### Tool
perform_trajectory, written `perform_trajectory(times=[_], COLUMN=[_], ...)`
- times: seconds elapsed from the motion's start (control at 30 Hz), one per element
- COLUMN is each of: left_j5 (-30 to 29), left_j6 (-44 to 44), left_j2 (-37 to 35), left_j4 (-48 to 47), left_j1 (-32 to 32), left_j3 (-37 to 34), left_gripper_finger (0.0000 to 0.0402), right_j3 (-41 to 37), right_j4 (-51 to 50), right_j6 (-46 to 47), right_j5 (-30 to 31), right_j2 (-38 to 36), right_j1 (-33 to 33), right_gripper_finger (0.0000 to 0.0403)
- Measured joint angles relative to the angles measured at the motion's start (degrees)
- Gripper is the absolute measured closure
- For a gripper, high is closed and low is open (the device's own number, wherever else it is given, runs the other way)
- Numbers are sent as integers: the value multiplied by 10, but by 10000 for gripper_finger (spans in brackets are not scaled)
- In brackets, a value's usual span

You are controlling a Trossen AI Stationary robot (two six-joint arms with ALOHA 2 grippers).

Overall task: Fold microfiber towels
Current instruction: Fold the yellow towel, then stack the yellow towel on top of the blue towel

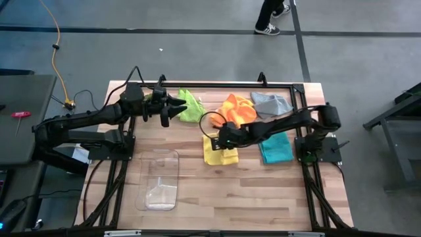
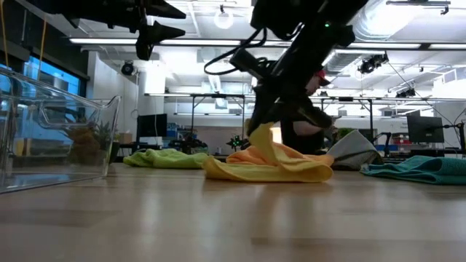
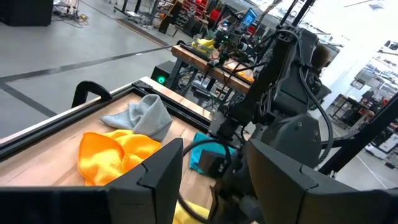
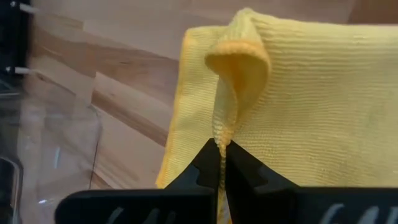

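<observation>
The yellow towel [image 1: 217, 155] lies mid-table with one corner pulled up off the wood. My right gripper [image 1: 220, 137] is shut on that corner, which also shows in the low view [image 2: 263, 142]. The orange towel [image 1: 237, 108], the grey towel [image 1: 271, 102] and the lime green towel [image 1: 191, 105] lie crumpled along the far side. The teal towel [image 1: 276, 149] lies flat at the right. My left gripper [image 1: 173, 105] hangs open and empty in the air beside the lime green towel, high in the low view [image 2: 156, 29]. My right gripper pinches a raised corner of the yellow towel [image 4: 221, 140] between its two fingertips, along the hemmed edge, which curls over into a fold above the fingers. The fingers slant down from the table's right. The corner stands lifted while the rest of the towel [image 4: 298, 93] lies on the table.
A clear plastic bin [image 1: 158, 179] stands near the front left, with a small plant [image 2: 95, 142] showing through it in the low view. Bare wood lies between the bin and the teal towel. A person's feet [image 1: 270, 23] show on the floor beyond the table.
</observation>
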Motion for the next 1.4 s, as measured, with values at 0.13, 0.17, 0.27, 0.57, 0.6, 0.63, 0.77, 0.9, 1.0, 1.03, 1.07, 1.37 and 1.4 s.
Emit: perform_trajectory(times=[0.13, 0.17, 0.27, 0.57, 0.6, 0.63, 0.77, 0.9, 1.0, 1.03, 1.07, 1.37, 1.4], left_j5=[0, 0, 0, 0, 0, 0, 0, 0, 0, 0, 0, 0, -1], left_j6=[0, 0, 0, -1, -1, -1, -1, -1, -1, -1, -1, -1, -1], left_j2=[0, 0, 0, 0, 0, 0, 0, 0, 0, 0, 0, 0, 0], left_j4=[0, 0, 0, 0, 0, 0, 0, 0, 0, 0, 0, 0, 0], left_j1=[0, 0, 0, 0, 0, 0, 0, 0, 0, 0, 0, 0, 0], left_j3=[0, 0, 0, 0, 0, 0, 0, 0, 0, 0, 0, 0, 0], left_gripper_finger=[234, 234, 234, 234, 234, 234, 234, 234, 234, 234, 234, 234, 234], right_j3=[5, 5, 5, 5, 5, 5, 5, 5, 5, 5, 5, -1, -8], right_j4=[45, 53, 55, 59, 61, 67, 101, 136, 107, 84, 62, -191, -192], right_j6=[20, 25, 44, 77, 76, 76, 72, 37, -2, -12, -19, -111, -111], right_j5=[-7, -8, -7, 11, 11, 10, 9, -8, -22, -22, -21, -53, -56], right_j2=[17, 20, 29, 39, 39, 39, 39, 39, 35, 30, 23, -34, -34], right_j1=[0, 0, 3, -3, -5, -6, -9, -17, -28, -32, -36, -54, -54], right_gripper_finger=[403, 403, 403, 402, 399, 394, 344, 268, 214, 200, 189, 167, 167])
